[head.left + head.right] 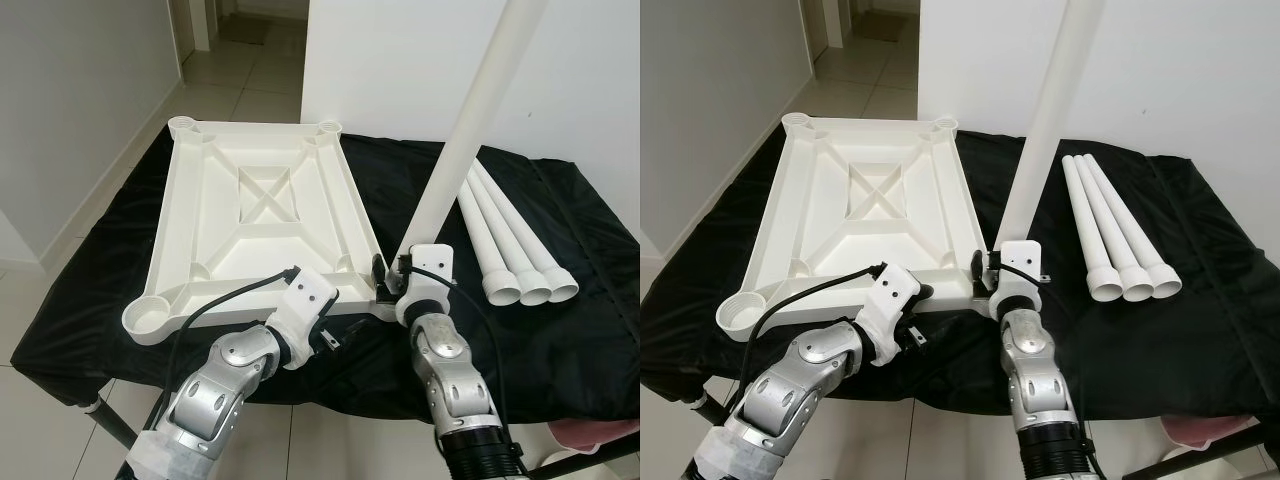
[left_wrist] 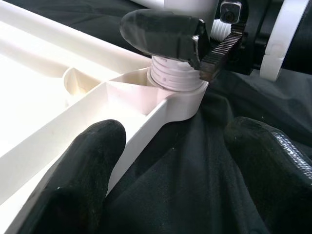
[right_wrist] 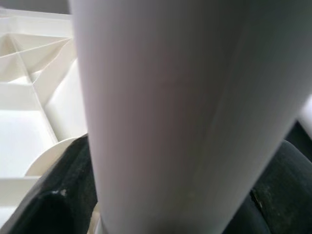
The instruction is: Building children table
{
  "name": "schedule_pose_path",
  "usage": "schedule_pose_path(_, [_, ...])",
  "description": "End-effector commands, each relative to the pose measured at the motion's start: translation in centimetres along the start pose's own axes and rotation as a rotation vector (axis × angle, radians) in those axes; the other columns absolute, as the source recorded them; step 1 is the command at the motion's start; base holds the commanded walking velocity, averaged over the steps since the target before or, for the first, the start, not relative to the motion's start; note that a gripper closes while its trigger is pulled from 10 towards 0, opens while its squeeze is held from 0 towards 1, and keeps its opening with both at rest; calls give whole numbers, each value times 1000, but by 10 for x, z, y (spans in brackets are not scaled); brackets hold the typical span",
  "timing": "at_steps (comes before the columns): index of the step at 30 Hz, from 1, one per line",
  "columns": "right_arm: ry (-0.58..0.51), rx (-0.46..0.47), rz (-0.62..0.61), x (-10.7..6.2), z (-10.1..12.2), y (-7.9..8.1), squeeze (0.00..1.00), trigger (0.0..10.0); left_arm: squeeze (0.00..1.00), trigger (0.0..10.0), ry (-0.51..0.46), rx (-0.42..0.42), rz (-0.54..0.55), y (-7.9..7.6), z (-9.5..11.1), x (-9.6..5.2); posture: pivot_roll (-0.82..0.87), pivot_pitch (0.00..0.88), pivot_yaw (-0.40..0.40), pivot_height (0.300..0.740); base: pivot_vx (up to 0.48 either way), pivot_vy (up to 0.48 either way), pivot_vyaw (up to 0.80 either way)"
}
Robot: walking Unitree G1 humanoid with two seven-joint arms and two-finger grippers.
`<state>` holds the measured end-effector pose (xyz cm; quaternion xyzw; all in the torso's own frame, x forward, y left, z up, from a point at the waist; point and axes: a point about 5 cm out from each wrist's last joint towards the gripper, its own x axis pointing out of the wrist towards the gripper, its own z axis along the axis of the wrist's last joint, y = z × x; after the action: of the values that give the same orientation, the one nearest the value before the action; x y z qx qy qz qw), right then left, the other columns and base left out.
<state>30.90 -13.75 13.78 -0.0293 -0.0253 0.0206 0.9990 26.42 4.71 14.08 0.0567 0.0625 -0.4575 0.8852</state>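
A white plastic tabletop (image 1: pixel 260 210) lies upside down on a black cloth. A long white leg (image 1: pixel 470 130) stands upright and slightly tilted, its threaded end (image 2: pixel 173 78) sitting in the near right corner socket (image 2: pixel 180 100). My right gripper (image 1: pixel 392 280) is shut on the leg just above the socket; its fingers (image 3: pixel 53 195) press the tube on both sides. My left gripper (image 2: pixel 170 185) is open, low at the tabletop's near edge beside that corner, one finger (image 2: pixel 78 180) over the rim and the other over the cloth, touching nothing.
Three more white legs (image 1: pixel 505 230) lie side by side on the cloth to the right. The other corner sockets (image 1: pixel 148 315) stand empty. A white wall rises behind the table, tiled floor lies to the left, and a pink object (image 1: pixel 600 435) sits below the table's right end.
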Motion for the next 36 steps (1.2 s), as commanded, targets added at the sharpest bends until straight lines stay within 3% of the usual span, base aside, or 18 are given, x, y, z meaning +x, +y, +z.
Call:
schedule_pose_path(1, [2,10,25,1,-2,0,114,10000,0,10000,5,7,7,-2,-2,2,26,10,-83,740,0,0,0])
schedule_pose_path(2, [-6,17,74,1,-2,-1,0,10000,0,10000,5,8,8,-2,-2,2,24,9,-83,740,0,0,0])
schedule_pose_path(7, [-16,33,142,0,-2,0,0,10000,0,10000,4,7,8,-2,-2,2,21,11,-80,740,0,0,0])
schedule_pose_path(13, [-14,48,324,1,-3,-6,0,10000,0,10000,5,7,1,-2,-2,2,9,15,-72,740,0,0,0])
schedule_pose_path(17, [-5,-10,480,4,-3,-17,0,10000,0,10000,3,7,-7,-2,-1,3,5,18,-63,740,0,0,0])
schedule_pose_path(20, [-1,-30,522,5,-4,-21,0,10000,0,10000,4,8,-11,-2,-1,3,5,19,-62,740,0,0,0])
schedule_pose_path(21, [4,-42,558,5,-4,-23,0,8980,0,10000,7,8,-15,-2,-1,3,3,21,-59,740,0,0,0])
schedule_pose_path(22, [9,-57,585,6,-5,-25,0,3412,0,10000,9,9,-22,-3,-1,2,3,27,-59,740,0,0,0])
schedule_pose_path(23, [9,-57,585,6,-5,-25,0,3412,0,10000,9,9,-22,-3,-1,2,3,27,-59,740,0,0,0])
schedule_pose_path(24, [12,-85,597,8,-5,-29,0,1490,0,10000,11,8,-31,-3,-2,2,4,28,-59,740,0,0,0])
schedule_pose_path(25, [12,-85,597,8,-5,-29,0,1490,0,10000,11,8,-31,-3,-2,2,4,28,-59,740,0,0,0])
schedule_pose_path(26, [13,-103,603,9,-5,-31,0,0,0,10000,12,7,-36,-3,-2,1,4,28,-59,740,0,0,0])
schedule_pose_path(34, [33,-110,615,13,-9,-39,0,0,0,10000,6,0,-43,-5,0,1,12,38,-66,740,0,0,0])
schedule_pose_path(35, [38,-102,616,13,-10,-39,0,9216,0,10000,8,1,-42,-6,-1,1,14,40,-68,740,0,0,0])
schedule_pose_path(36, [38,-102,616,13,-10,-39,0,9216,0,10000,8,1,-42,-6,-1,1,14,40,-68,740,0,0,0])
